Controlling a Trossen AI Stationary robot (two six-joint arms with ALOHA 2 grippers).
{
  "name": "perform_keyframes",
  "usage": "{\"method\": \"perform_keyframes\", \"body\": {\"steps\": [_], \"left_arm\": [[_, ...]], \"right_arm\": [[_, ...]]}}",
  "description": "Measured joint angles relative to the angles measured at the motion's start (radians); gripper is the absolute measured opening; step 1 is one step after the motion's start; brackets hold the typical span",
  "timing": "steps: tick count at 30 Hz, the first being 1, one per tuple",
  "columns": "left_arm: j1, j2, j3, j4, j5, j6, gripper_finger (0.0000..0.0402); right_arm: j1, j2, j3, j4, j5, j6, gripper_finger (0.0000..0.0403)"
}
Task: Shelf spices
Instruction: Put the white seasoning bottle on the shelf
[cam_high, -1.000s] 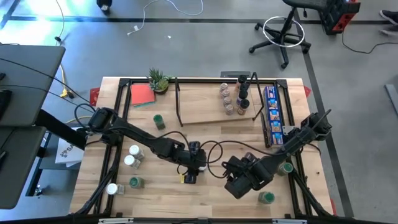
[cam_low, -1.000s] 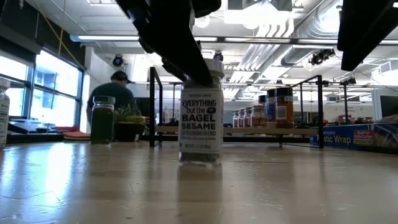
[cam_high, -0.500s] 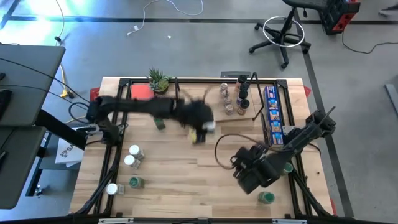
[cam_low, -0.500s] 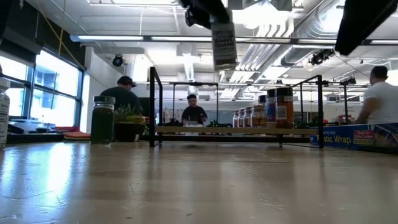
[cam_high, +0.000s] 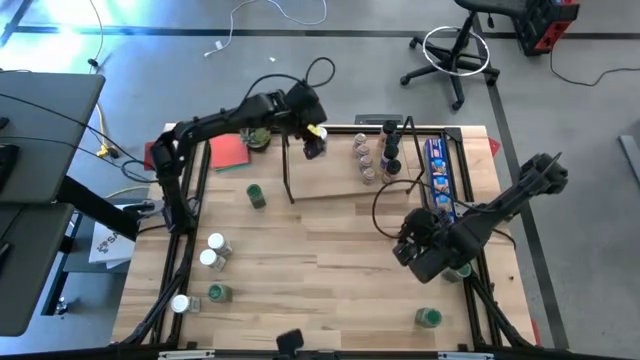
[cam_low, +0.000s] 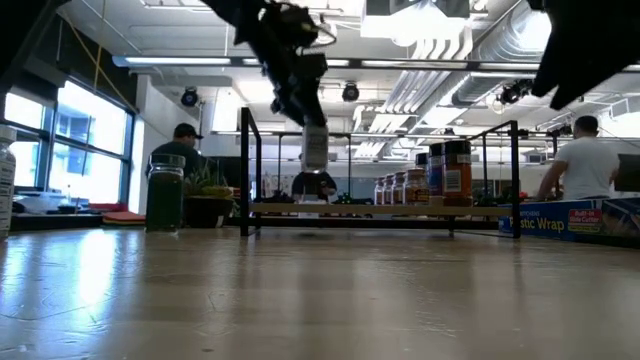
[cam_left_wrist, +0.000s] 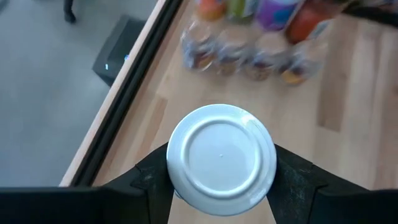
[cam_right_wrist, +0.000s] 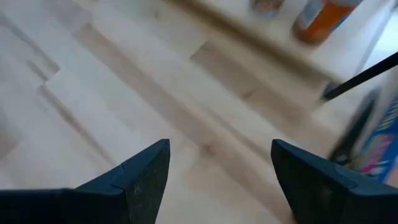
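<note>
My left gripper (cam_high: 314, 138) reaches to the table's far side and is shut on a spice jar (cam_low: 315, 148) with a white lid (cam_left_wrist: 222, 158), held above the left part of the shelf (cam_high: 340, 178). Several jars (cam_high: 372, 160) stand on the shelf's right part. My right gripper (cam_high: 410, 248) hovers open over the table's right side, nothing between its fingers (cam_right_wrist: 146, 177). Loose jars rest on their bases on the table: a green one (cam_high: 256, 195), two white-topped ones (cam_high: 212, 251), and others near the front edge (cam_high: 218, 293). My left gripper pinches the jar between its two fingers (cam_left_wrist: 152, 180), one on each side of the body just under the white lid's rim (cam_left_wrist: 174, 186). The fingers slant down from above. The jar hangs below them, roughly upright and clear of the shelf board (cam_low: 350, 208).
A long blue box (cam_high: 437, 185) lies beside the shelf's right rail. A potted plant (cam_high: 255, 128) and a red sheet (cam_high: 228, 152) sit at the far left. A green jar (cam_high: 430, 318) stands at the near right. Black frame rails (cam_high: 190, 200) edge the table. People stand beyond it.
My left gripper has lifted the jar off the middle of the table and swung it up and toward the far edge, to above the shelf's left part. My right gripper has drawn back toward the table's right edge, staying open.
</note>
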Motion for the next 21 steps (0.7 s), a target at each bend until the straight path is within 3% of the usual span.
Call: {"method": "perform_keyframes", "body": {"steps": [9, 21], "left_arm": [[0.045, 0.089, 0.000, 0.004, 0.033, 0.135, 0.0190], [0.047, 0.118, -0.016, 0.004, -0.052, 0.210, 0.0210]], "right_arm": [[-0.072, -0.036, -0.089, 0.100, -0.022, 0.140, 0.0275], [-0.184, -0.036, -0.090, 0.149, -0.022, 0.040, 0.0275]]}}
